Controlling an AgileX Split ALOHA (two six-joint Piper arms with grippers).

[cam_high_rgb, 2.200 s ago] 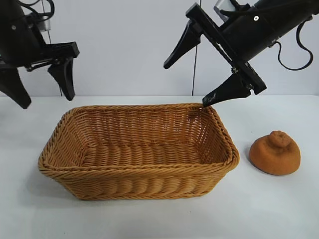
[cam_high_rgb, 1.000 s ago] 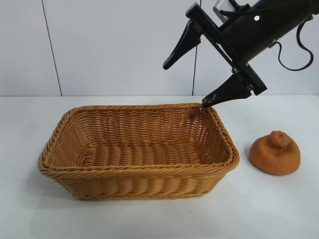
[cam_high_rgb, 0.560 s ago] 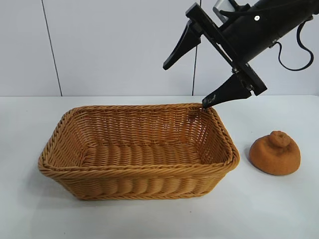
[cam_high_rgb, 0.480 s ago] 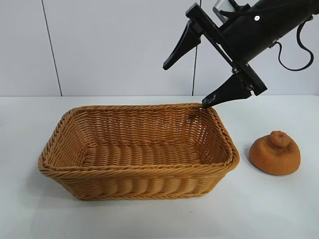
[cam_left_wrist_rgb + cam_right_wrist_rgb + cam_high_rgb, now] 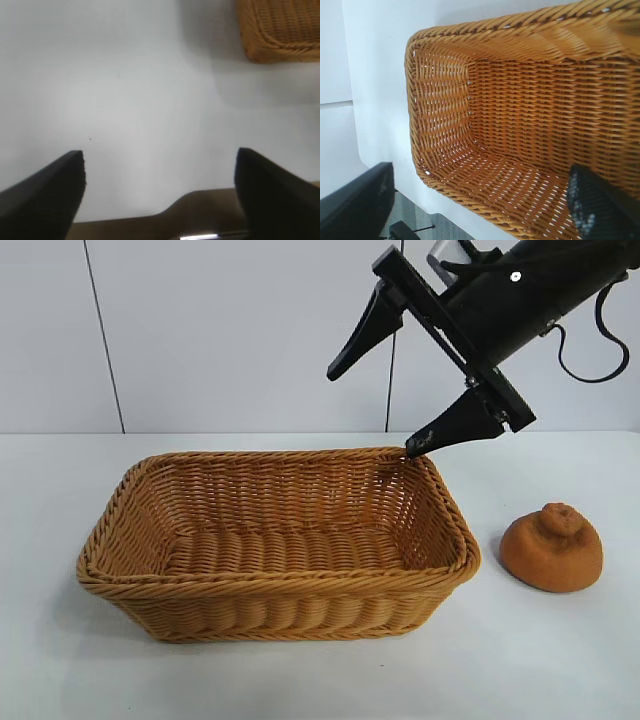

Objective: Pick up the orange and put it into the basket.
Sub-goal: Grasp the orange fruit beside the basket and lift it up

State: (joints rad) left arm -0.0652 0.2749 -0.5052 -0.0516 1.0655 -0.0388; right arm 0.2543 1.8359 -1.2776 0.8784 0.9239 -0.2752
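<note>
Orange [image 5: 552,547] sits alone on the white bench [image 5: 560,660], to the right of the basket [image 5: 275,585] in the exterior view, near its right end but not touching. Open bench on the orange's near and far sides and out to the right. It's a dull orange-brown dome, rough matte surface, knobby bump on top, flat side down, much smaller than the basket.

Basket is rectangular tan-orange wicker with sloping sides and a braided double rim, nothing inside. Wide free bench in front of it and to its left; white wall behind.

Right hand [image 5: 375,390] hangs above the basket's far-right corner, tilted down toward the basket, fingers spread wide, nothing held. Lower fingertip [image 5: 418,446] is right at the back rim corner; can't tell if it touches. Upper finger is well up in the air. Right wrist view looks straight into the basket interior [image 5: 530,130].

Left hand [image 5: 160,195] is out of the exterior view. Its wrist view shows wide-apart fingers over bare bench near the bench edge, with a basket corner [image 5: 280,30] farther off. Nothing held.
</note>
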